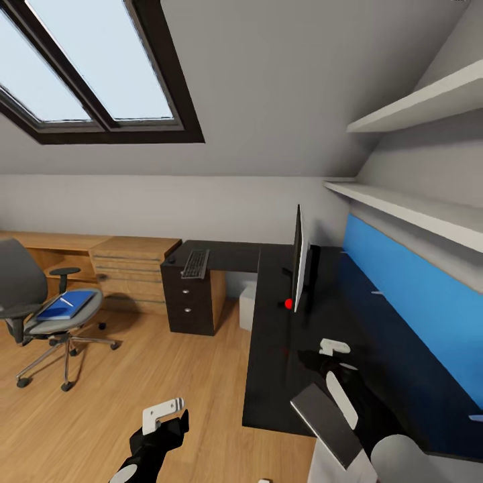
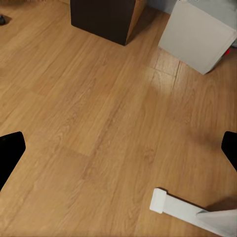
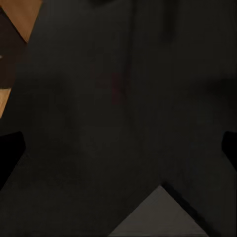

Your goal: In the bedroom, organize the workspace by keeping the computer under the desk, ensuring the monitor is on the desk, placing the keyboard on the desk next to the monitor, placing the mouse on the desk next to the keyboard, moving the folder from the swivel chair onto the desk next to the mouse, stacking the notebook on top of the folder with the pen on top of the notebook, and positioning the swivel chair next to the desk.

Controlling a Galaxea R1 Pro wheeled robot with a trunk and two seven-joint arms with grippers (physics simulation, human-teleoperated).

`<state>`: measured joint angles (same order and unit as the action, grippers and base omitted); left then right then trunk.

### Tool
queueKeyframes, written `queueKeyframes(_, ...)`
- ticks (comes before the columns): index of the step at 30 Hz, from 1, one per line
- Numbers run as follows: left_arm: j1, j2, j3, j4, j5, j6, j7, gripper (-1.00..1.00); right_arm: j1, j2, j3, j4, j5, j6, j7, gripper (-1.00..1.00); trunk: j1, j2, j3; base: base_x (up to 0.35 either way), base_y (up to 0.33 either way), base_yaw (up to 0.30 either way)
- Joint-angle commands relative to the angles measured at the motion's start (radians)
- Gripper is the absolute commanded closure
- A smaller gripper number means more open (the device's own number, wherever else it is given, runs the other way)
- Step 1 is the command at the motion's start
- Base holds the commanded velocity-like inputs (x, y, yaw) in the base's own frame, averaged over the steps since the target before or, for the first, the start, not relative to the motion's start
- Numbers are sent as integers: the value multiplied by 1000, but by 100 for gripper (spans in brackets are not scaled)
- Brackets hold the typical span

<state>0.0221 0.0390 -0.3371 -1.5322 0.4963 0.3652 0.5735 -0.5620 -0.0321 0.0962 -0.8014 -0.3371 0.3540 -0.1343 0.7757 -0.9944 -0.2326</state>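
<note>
Our right gripper [image 1: 333, 355] hung just over the desk [image 1: 376, 349], fingers wide apart, with a dark notebook [image 1: 329, 416] right below it. Our left gripper [image 1: 164, 412] hung open over the floor [image 2: 98, 123]. Far off, the blue folder [image 1: 66, 305] lay on the swivel chair [image 1: 40, 302].

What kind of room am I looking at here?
Probably an attic room used as a home office: a skylight in the sloped ceiling, a black desk with a monitor, and a swivel chair.

Black arm links, white end effector [image 1: 163, 410] brackets; right end effector [image 1: 333, 347] white-capped, rounded grey forearm.
</note>
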Motion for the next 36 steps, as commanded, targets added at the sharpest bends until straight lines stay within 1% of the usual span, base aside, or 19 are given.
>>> queueKeyframes(1, -1, 1, -2, -2, 7, 2, 8, -100, 20, -1, 6, -48, -11, 23, -17, -100, -4, 6, 2, 0, 0, 0)
queueKeyframes(2, 0, 1, -2, -2, 7, 2, 8, -100, 57, -1, 5, -130, -14, 56, -32, -100, -4, 6, 2, 0, 0, 0)
queueKeyframes(6, 0, 1, -2, -2, 7, 2, 8, -100, 114, 1, 6, -266, -18, 111, -67, -100, -4, 6, 2, 0, 0, 0)
queueKeyframes(7, 0, 1, -2, -2, 7, 1, 8, -100, 135, 4, 7, -320, -20, 133, -80, -100, -4, 6, 2, 0, 0, 0)
queueKeyframes(9, 0, 1, -2, -2, 7, 1, 8, -100, 164, 11, 7, -384, -22, 154, -91, -100, -4, 6, 2, 0, 0, 0)
queueKeyframes(12, 0, 1, -2, -2, 7, 1, 8, -100, 195, 19, 7, -437, -23, 164, -98, -100, -4, 6, 2, 0, 0, 0)
queueKeyframes(15, 0, 1, -2, -2, 7, 1, 8, -100, 210, 22, 7, -459, -23, 167, -100, -100, -4, 6, 2, 0, 0, 0)
queueKeyframes(22, 0, 1, -2, -2, 7, 1, 8, -100, 218, 27, 7, -474, -23, 167, -99, -100, -4, 6, 2, 0, 0, 0)
queueKeyframes(25, 0, 1, -2, -2, 7, 1, 8, -100, 219, 36, 7, -478, -24, 165, -99, -100, -4, 6, 2, 0, 0, 0)
queueKeyframes(26, 0, 2, -2, -2, 7, 1, 8, -100, 220, 51, 5, -481, -23, 163, -99, -100, -4, 6, 2, 0, 0, 0)
queueKeyframes(27, 0, 1, -2, -2, 7, 1, 8, -100, 220, 54, 4, -482, -23, 163, -99, -100, -4, 6, 2, 0, 0, 0)
queueKeyframes(33, 0, 1, -2, -2, 7, 1, 8, -100, 220, 63, 3, -484, -23, 162, -100, -100, -4, 6, 2, 0, 0, 0)
queueKeyframes(36, 0, 1, -2, -2, 7, 1, 8, -100, 220, 64, 2, -483, -23, 161, -102, -100, -4, 6, 2, -276, 0, 0)
